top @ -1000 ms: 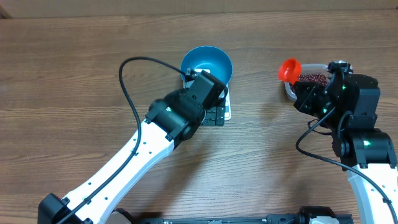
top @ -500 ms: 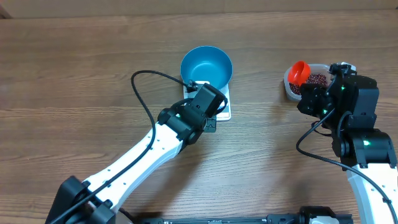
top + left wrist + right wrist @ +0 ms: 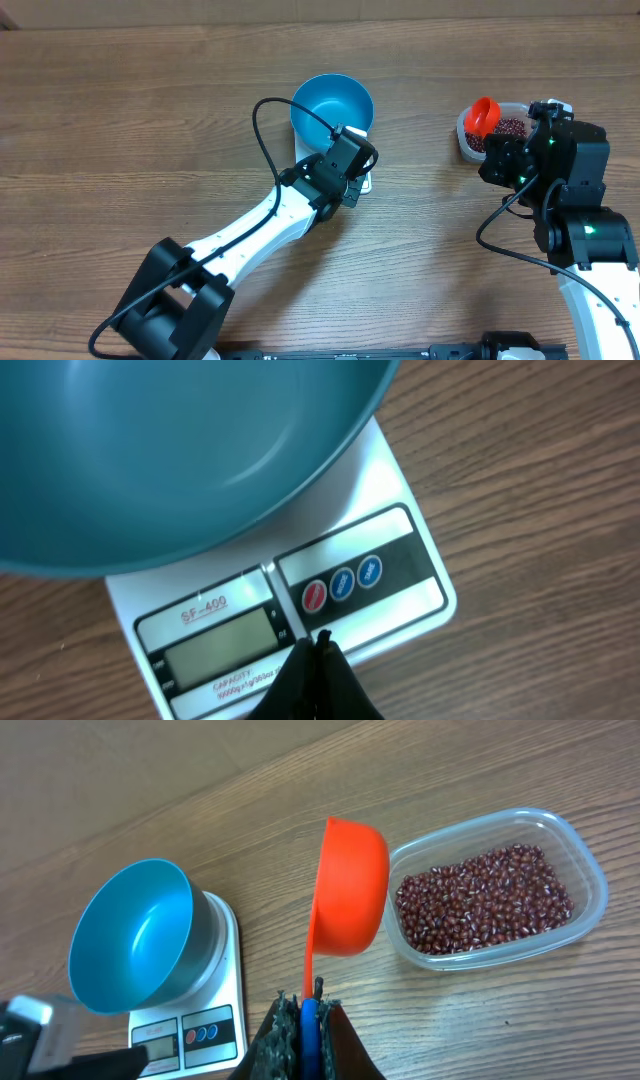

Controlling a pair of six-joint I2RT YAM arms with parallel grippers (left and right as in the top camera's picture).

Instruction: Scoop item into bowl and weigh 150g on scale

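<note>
Moved: left pincer (image 3: 318, 647), wide a second ago, now shut and holding nothing, its tip at the front edge of the scale (image 3: 395, 470) below the red button (image 3: 314, 596); contact unclear. Orange scoop (image 3: 350, 885) shifted from left of the clear tub (image 3: 592, 870) to over its rim; right pincer (image 3: 308, 1010) clamps its handle.
Scale: white, marked "SF-400"; "CAPACITY" line only partly legible.
Blue bowl (image 3: 190, 450): on the scale, mid-bench (image 3: 100, 120).
Red-brown beans (image 3: 480, 900): in the tub.
</note>
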